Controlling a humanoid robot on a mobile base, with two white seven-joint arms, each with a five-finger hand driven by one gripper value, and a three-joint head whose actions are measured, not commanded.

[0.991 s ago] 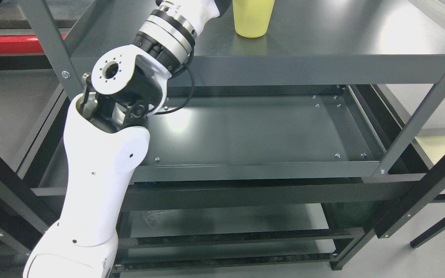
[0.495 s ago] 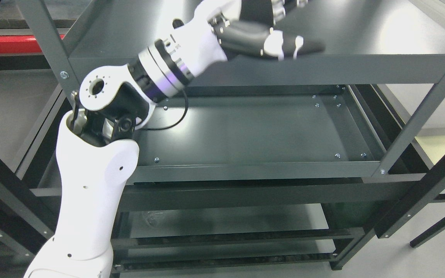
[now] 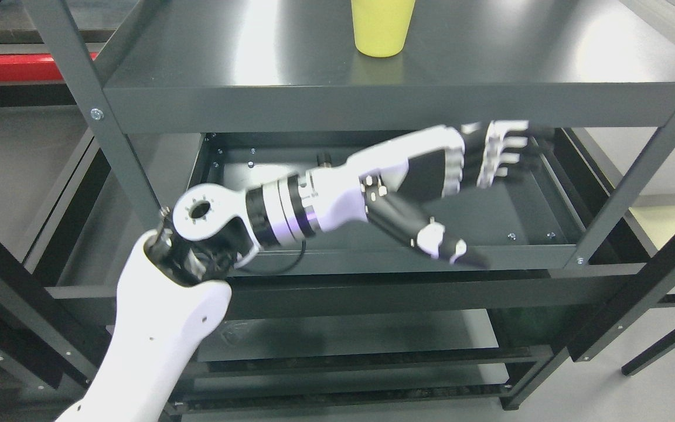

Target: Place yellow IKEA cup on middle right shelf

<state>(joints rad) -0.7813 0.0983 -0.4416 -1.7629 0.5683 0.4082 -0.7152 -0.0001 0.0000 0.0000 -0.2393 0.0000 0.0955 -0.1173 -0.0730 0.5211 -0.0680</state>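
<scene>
Shelf (image 3: 290,76) bears cup (image 3: 380,29); left hand (image 3: 431,176) (empty) below.

**Empty hand in front of the rack, cup on the shelf above**

A yellow cup (image 3: 382,27) stands upright on the upper shelf (image 3: 255,58) of a dark grey metal rack, near the top edge of the picture, its rim cut off by the frame. The left hand (image 3: 431,179) reaches in from the lower left on a white arm (image 3: 156,340), below the front lip of that shelf and over the tray-like shelf (image 3: 326,234) underneath. Its fingers (image 3: 498,153) are spread and extended to the right, the thumb (image 3: 440,243) pointing down and right, holding nothing. The hand and the cup are well apart. A lower shelf (image 3: 343,334) shows beneath.
</scene>
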